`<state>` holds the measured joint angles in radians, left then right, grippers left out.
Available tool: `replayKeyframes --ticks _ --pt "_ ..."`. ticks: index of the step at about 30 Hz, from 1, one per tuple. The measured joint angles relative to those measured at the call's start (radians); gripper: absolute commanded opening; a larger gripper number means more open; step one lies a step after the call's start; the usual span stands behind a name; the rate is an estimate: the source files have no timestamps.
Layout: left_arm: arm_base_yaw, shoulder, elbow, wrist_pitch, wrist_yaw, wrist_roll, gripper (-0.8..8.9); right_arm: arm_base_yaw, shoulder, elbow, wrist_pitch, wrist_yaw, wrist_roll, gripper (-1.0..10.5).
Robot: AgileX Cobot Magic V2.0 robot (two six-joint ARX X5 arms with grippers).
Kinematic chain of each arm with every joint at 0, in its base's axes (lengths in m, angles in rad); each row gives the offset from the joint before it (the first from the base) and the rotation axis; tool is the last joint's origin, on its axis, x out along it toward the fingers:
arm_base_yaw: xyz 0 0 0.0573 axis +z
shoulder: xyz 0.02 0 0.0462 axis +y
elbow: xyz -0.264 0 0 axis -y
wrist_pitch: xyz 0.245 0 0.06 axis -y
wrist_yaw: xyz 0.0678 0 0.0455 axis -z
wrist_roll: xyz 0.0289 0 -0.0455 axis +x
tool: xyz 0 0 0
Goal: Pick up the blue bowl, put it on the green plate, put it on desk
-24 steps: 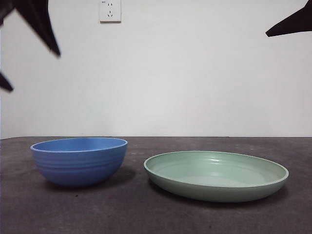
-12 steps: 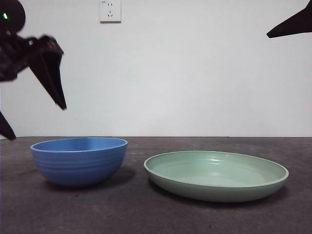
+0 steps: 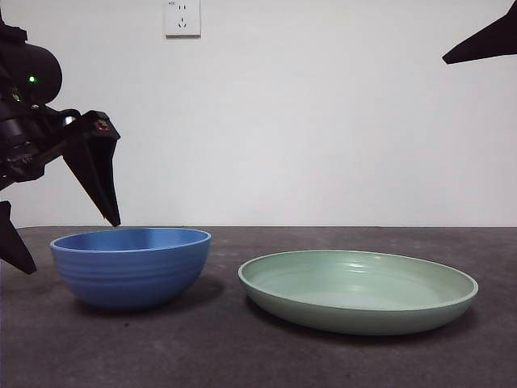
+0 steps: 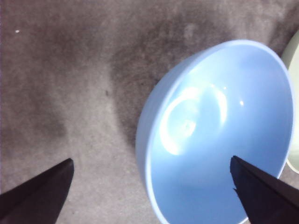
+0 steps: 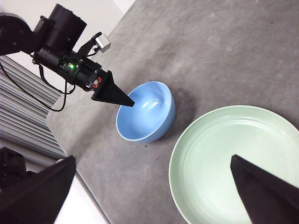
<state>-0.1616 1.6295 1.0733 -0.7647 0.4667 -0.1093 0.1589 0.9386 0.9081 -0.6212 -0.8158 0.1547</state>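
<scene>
The blue bowl [image 3: 129, 267] stands upright on the desk [image 3: 242, 356], left of the green plate [image 3: 359, 291] and apart from it. My left gripper [image 3: 71, 246] is open and straddles the bowl's left rim, one jaw just above the inside and one outside, low by the desk. The left wrist view shows the bowl [image 4: 219, 130] between the spread jaws of the left gripper [image 4: 151, 159], with the plate's edge [image 4: 294, 60] beside it. My right gripper [image 5: 152, 158] is open and empty, high above the bowl [image 5: 145, 112] and plate [image 5: 238, 163]. It shows as a black tip [image 3: 485, 40].
A white wall with a socket [image 3: 182, 18] stands behind the desk. The desk's edge [image 5: 88, 182] runs near the bowl in the right wrist view, with the left arm's body and cables [image 5: 60, 42] above it.
My left gripper has come down from the top left corner to the bowl's left rim. The bowl, plate and right arm have not moved.
</scene>
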Motion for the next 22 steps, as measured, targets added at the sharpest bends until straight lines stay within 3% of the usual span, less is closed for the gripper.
replayKeyframes --ticks 4,11,16,22 --pt "0.000 0.010 0.000 -0.001 0.000 0.000 5.17 0.000 0.000 0.000 -0.011 0.000 0.000 6.5" --pt "0.000 0.016 0.000 0.000 -0.024 0.006 2.41 0.000 0.000 0.000 -0.022 0.000 0.000 6.5" --pt "0.000 0.032 0.000 -0.001 -0.024 0.007 1.93 0.000 0.000 0.000 -0.022 0.000 0.000 6.5" --pt "0.000 0.064 0.000 0.002 -0.024 0.008 0.08 0.000 0.000 0.000 -0.037 0.000 0.000 6.5"
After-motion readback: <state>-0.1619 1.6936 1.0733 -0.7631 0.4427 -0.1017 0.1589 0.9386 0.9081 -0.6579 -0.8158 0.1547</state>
